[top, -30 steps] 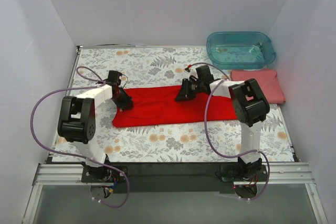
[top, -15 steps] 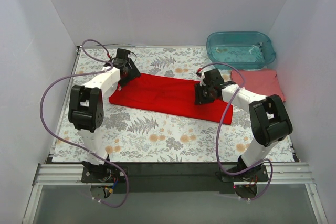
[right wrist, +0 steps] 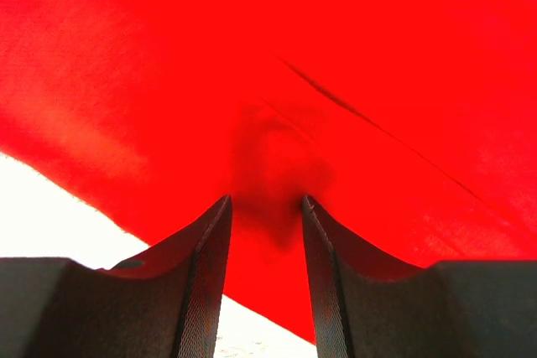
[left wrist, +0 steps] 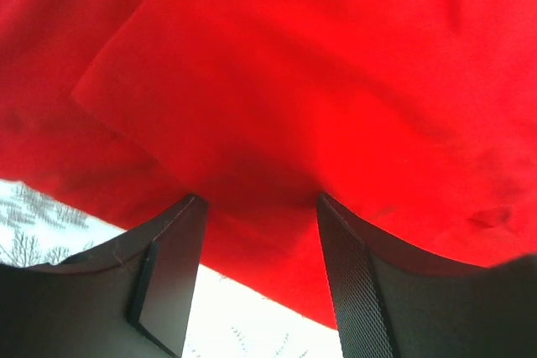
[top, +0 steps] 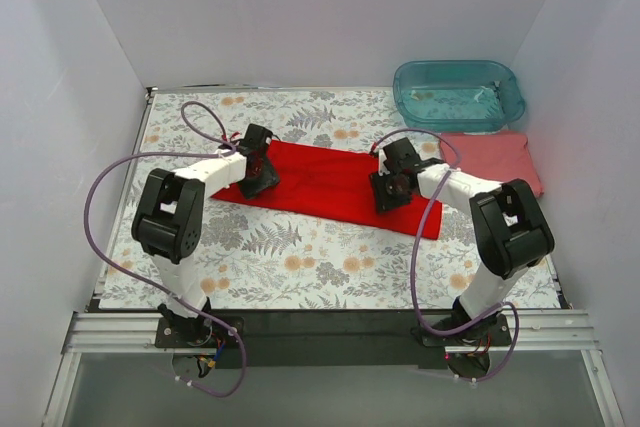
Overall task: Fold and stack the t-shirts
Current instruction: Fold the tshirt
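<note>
The bright red t-shirt (top: 330,182) lies flat as a long folded strip, slanting from far left to near right. My left gripper (top: 258,173) is low over its left end. In the left wrist view (left wrist: 260,200) the jaws stand open over the shirt's near edge (left wrist: 277,106), with nothing between them. My right gripper (top: 388,192) is low over the right part. In the right wrist view (right wrist: 265,203) it is open above the red cloth (right wrist: 277,64). The salmon-pink t-shirt (top: 495,161) lies folded to a flat rectangle at the right.
A translucent teal tub (top: 458,94) stands at the far right, just behind the pink shirt. The floral tablecloth (top: 300,257) shows in front of the red shirt. White walls close in the left, far and right sides.
The red shirt went from lying level across the table to a slanted strip farther back. My left gripper came from its far left corner to the near edge. My right gripper shifted slightly.
</note>
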`<state>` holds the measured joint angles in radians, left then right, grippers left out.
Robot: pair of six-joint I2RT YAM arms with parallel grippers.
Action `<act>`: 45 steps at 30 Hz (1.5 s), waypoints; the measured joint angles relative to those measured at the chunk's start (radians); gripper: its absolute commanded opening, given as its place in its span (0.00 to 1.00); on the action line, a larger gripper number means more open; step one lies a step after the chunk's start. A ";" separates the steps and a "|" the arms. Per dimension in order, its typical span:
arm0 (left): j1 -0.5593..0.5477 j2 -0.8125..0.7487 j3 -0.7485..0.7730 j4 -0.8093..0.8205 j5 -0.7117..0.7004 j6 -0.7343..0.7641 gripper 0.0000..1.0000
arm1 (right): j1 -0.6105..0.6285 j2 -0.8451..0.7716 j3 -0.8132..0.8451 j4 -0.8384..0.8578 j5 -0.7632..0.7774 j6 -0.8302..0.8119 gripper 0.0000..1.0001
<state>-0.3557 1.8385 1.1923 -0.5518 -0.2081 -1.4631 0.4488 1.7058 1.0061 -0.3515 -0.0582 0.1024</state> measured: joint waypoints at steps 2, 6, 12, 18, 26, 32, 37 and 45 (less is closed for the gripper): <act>0.000 0.031 0.031 -0.003 -0.019 0.010 0.54 | 0.032 -0.003 -0.004 -0.004 -0.004 -0.004 0.45; -0.002 0.145 0.175 -0.048 -0.070 0.058 0.54 | 0.135 -0.010 -0.006 -0.041 -0.061 0.000 0.45; -0.001 0.370 0.498 -0.067 -0.102 0.199 0.59 | 0.333 0.016 0.005 -0.104 -0.286 0.043 0.47; -0.019 0.530 0.746 -0.003 -0.019 0.327 0.66 | 0.465 0.100 0.097 -0.129 -0.379 0.063 0.47; -0.055 0.512 0.689 0.138 0.039 0.424 0.70 | 0.399 0.063 0.190 -0.172 -0.354 0.069 0.47; -0.059 0.278 0.453 0.136 0.010 0.431 0.71 | 0.170 -0.084 0.180 -0.110 -0.367 0.084 0.46; -0.059 0.052 0.403 0.152 -0.053 0.418 0.71 | 0.020 -0.069 0.200 0.002 -0.431 0.133 0.40; -0.058 -0.354 0.121 0.191 -0.060 0.334 0.71 | 0.023 0.149 0.300 0.264 -0.496 0.266 0.25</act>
<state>-0.4137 1.4849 1.3136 -0.3607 -0.2684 -1.1290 0.4713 1.8545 1.3060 -0.0875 -0.5537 0.3683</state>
